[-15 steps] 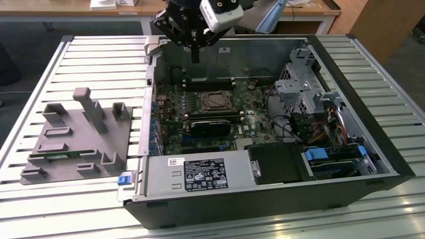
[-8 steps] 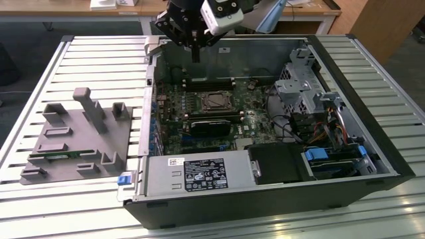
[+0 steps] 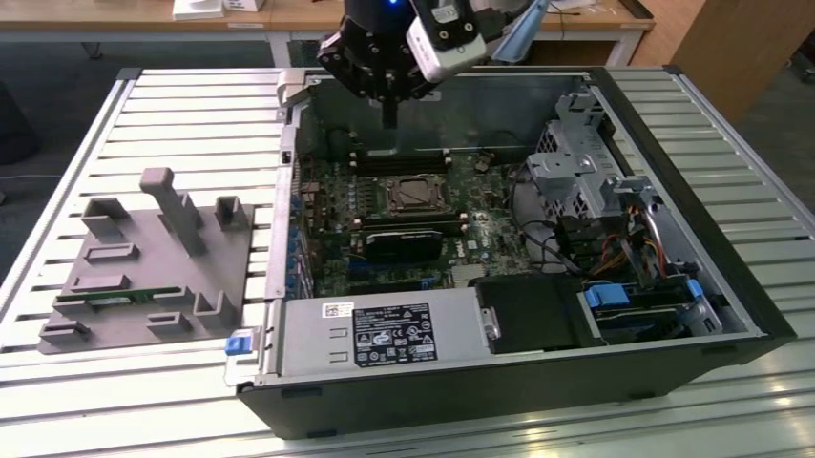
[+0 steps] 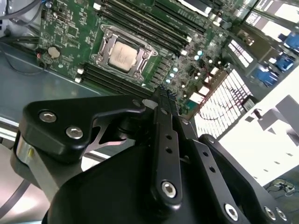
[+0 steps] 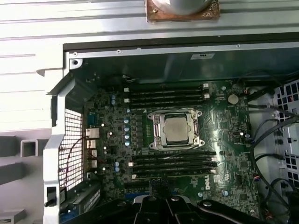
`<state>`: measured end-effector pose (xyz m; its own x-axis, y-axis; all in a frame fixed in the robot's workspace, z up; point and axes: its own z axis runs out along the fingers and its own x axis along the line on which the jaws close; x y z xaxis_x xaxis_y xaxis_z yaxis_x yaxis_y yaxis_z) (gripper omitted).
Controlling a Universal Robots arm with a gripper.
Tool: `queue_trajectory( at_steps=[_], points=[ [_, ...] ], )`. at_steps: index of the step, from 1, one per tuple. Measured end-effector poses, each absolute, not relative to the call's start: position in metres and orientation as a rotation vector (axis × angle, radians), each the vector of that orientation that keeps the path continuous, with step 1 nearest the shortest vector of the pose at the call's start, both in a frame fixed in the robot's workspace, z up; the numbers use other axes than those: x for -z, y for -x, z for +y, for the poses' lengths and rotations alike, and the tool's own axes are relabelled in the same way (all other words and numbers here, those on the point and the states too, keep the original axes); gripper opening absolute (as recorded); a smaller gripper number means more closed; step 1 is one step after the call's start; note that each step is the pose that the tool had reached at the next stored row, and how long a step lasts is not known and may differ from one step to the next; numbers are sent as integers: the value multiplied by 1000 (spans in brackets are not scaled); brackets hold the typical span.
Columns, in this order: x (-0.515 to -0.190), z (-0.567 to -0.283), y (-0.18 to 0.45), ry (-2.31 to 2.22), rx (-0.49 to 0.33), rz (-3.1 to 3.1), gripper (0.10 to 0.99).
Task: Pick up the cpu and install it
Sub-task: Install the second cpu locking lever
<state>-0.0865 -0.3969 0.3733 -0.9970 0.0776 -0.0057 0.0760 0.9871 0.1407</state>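
One cpu (image 5: 177, 129) sat in the single socket (image 5: 176, 130) at the centre of the motherboard (image 5: 224, 154) in both wrist views, eight dark memory slots flanking it. One pincer (image 4: 164, 95) hung above, fingers pressed together and empty. The exterior view added the grey tray (image 3: 140, 267) on the slatted table (image 3: 76, 162) at frame left.

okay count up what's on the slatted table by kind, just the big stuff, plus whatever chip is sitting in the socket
Open black and silver computer case: 1
Grey plastic fixture tray with upright posts: 1
Long narrow green memory stick lying on that tray: 1
Small square silver cpu in the metal-framed socket: 1
Total: 4
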Motion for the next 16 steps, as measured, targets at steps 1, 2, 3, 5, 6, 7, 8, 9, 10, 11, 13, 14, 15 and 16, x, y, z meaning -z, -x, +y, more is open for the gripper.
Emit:
queue_trajectory(
  at_steps=[1, 2, 3, 5, 6, 7, 8, 9, 10, 11, 13, 14, 15, 16],
  points=[
    [-373, -397, 85, -120, -220, 3120, 114],
    [-372, -397, 83, -121, -220, 3121, 114],
    [-371, -397, 82, -121, -220, 3121, 114],
    [-369, -397, 79, -121, -220, 3121, 114],
    [-368, -397, 78, -121, -220, 3121, 114],
    [-367, -397, 76, -121, -220, 3121, 114],
    [-366, -397, 75, -121, -220, 3121, 114],
    [-365, -397, 73, -121, -220, 3122, 114],
    [-364, -397, 71, -121, -220, 3122, 114],
    [-362, -397, 70, -121, -220, 3122, 114],
    [-360, -397, 67, -121, -220, 3123, 114],
    [-358, -396, 66, -121, -220, 3123, 114],
    [-357, -397, 65, -121, -220, 3123, 114],
    [-355, -397, 64, -121, -220, 3123, 114]
  ],
)
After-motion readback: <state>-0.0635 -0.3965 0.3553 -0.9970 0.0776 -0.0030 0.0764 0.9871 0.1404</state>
